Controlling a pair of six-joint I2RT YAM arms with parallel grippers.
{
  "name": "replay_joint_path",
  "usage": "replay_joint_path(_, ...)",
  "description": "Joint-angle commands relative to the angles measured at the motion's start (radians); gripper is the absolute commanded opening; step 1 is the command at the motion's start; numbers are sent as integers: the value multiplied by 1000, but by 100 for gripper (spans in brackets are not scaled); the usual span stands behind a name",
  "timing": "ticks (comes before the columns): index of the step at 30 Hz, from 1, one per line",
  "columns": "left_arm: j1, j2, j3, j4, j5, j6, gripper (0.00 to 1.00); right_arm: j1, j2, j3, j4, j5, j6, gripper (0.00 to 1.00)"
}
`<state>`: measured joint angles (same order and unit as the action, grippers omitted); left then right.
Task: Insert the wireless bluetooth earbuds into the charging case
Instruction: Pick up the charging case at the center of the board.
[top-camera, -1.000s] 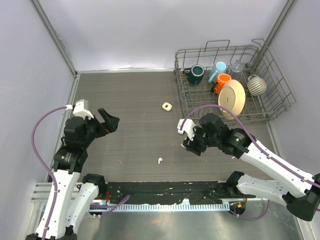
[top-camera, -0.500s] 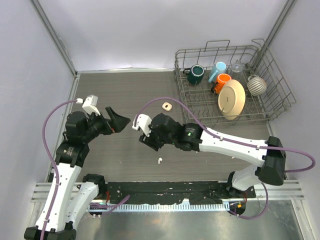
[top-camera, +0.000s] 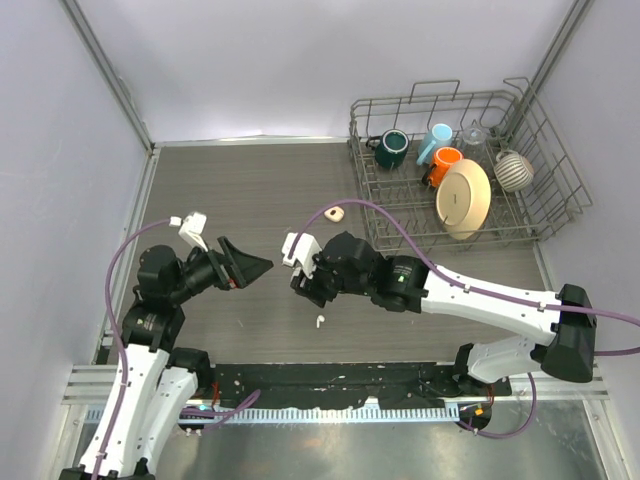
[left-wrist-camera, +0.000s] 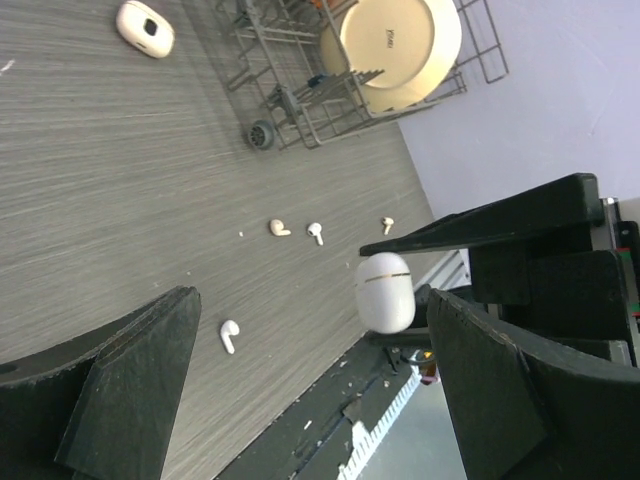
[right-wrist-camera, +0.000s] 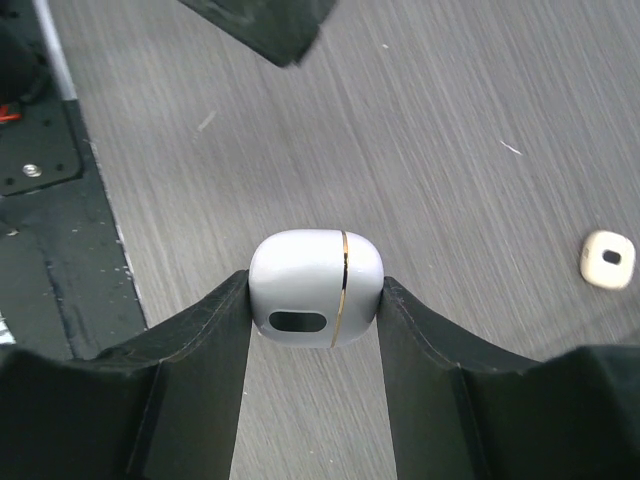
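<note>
A closed white charging case (right-wrist-camera: 315, 288) with a gold seam sits between the fingers of my right gripper (right-wrist-camera: 315, 300), held above the table. In the left wrist view the same case (left-wrist-camera: 385, 292) hangs just past my left gripper (left-wrist-camera: 310, 335), whose jaws stand wide apart with nothing in them. From above, the left gripper (top-camera: 262, 265) points at the right gripper (top-camera: 300, 284) across a short gap. Several tiny white earbuds lie on the table: one (left-wrist-camera: 229, 335) near the front edge, three more (left-wrist-camera: 279, 228) (left-wrist-camera: 316, 232) (left-wrist-camera: 387, 224) further off. Only one earbud (top-camera: 320, 321) shows from above.
A second, beige rounded-square case (top-camera: 334, 212) lies toward the back of the table, also seen from the wrists (left-wrist-camera: 145, 27) (right-wrist-camera: 607, 259). A wire dish rack (top-camera: 530, 215) with mugs and a plate (top-camera: 463, 198) stands at the back right. The black front rail (top-camera: 330, 380) borders the near edge.
My right arm has swung left across the table with the case in its grip. The left gripper has moved right, toward the case, staying open.
</note>
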<state>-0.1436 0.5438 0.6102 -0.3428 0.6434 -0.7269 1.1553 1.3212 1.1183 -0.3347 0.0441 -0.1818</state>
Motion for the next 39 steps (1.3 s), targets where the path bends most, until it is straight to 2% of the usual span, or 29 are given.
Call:
replay_joint_path(1,4,-5,-13,155,97,-75,100,3,-14,3,74,-134,-15,1)
replay_joint_path(5,-7,8,-17,212,139,-103,100,3,-4,8,71,-156,-16,1)
replay_joint_path(11,-23,47,0,162,166,-43,98,3,-8,9,88,-159,-21,1)
replay_joint_path(15,-51,70,28,64,131,26,96,3,-2,18,85,-150,-25,1)
replay_joint_path(20,-141,110,68,-1,58,72,94,3,12,29,86,-136,-28,1)
replay_joint_path(26,-212,140,89,11,33,72,93,3,36,47,76,-119,-27,1)
replay_joint_path(39,-274,234,117,-51,-4,118,85,4,27,63,71,-107,-48,1)
